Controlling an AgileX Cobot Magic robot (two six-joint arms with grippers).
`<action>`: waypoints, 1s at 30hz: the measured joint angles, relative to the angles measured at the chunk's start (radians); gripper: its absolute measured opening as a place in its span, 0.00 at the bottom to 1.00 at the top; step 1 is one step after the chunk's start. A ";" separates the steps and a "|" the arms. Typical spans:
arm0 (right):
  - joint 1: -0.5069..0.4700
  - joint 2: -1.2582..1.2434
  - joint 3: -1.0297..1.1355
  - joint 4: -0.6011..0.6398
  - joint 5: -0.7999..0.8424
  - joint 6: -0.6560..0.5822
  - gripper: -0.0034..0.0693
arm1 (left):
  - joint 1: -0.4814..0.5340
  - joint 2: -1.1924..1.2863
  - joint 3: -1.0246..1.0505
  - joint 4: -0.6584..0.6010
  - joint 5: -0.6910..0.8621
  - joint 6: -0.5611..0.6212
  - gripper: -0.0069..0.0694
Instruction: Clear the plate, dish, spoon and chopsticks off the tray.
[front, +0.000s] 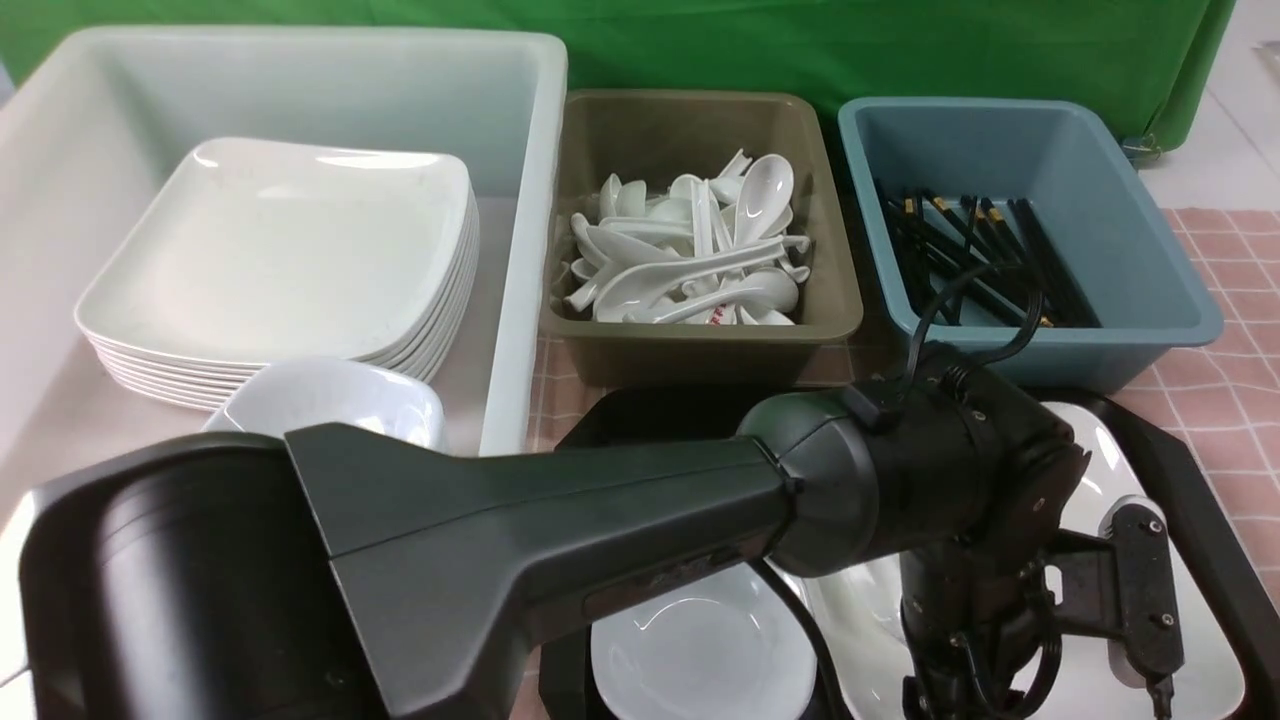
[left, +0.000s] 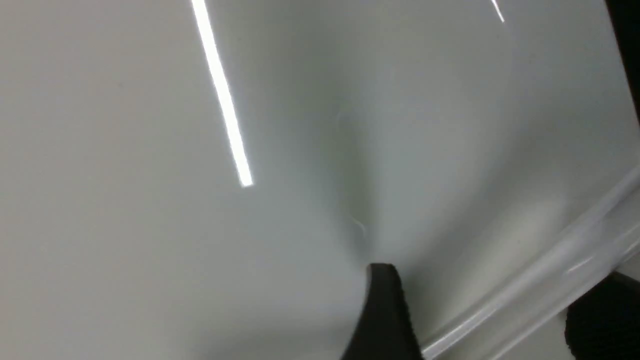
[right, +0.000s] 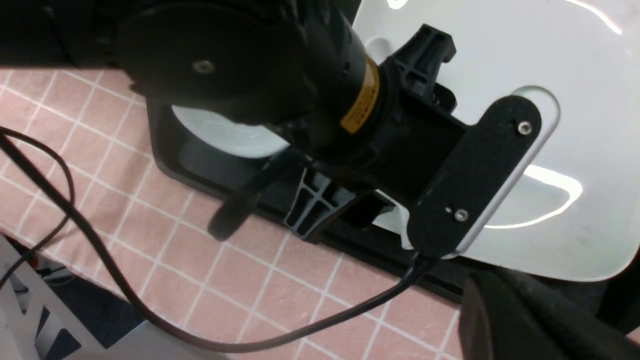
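Pink-checked desk (front: 1230, 400): left end effector (left: 487, 320) apart astride spoon handle, right end effector (right: 505, 320) together; glossy handle may slip once clamped

A big black rectangular plastic tray (front: 1205, 520) with a raised rim and cut-off corners lies flat on the pink-checked tabletop (front: 1225, 400). On its right half rests a large shallow glossy white square plate (front: 1095, 455) with rounded corners. It lies level and right way up, and its face shines with streaks of reflected light. On the tray's left half, just beside the plate, sits a small glossy white squarish dish (front: 700, 655) with rounded corners and a sunken centre, upright. Whether plate and dish touch cannot be told.
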 joint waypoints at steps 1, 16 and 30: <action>0.000 0.000 0.000 0.005 0.000 0.000 0.09 | 0.000 0.001 -0.001 0.000 0.000 -0.004 0.58; 0.000 0.000 -0.028 0.123 -0.004 0.000 0.09 | 0.038 -0.038 -0.114 0.034 0.057 -0.225 0.13; 0.000 0.008 -0.133 0.302 -0.340 -0.201 0.09 | 0.403 -0.077 -0.422 -0.151 -0.011 -0.350 0.13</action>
